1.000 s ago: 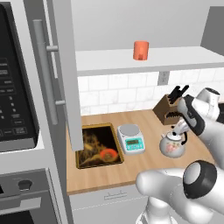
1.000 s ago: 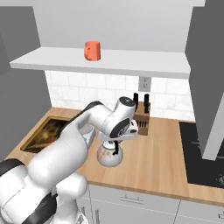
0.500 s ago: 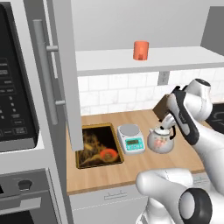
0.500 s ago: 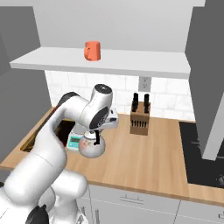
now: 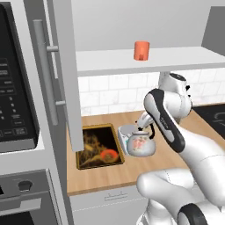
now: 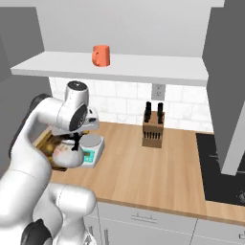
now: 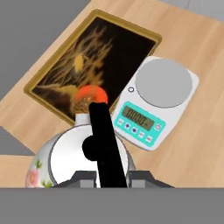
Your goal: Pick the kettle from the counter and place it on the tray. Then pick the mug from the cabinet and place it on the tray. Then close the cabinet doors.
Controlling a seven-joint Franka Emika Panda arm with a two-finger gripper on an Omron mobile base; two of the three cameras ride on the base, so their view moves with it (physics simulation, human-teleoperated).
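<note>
White floral kettle, clamped by its handle in the end effector, has travelled from frame right toward the tray at lower left, nearing placement.

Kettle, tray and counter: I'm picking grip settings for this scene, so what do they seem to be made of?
Kettle: looks like glazed ceramic, glossy white with pink floral marks; its thin black handle could be metal or plastic.
Tray: seems lacquered, a dark swirly picture inside a golden-brown rim, possibly wood.
Counter: light wood, matte, with visible plank grain.
</note>
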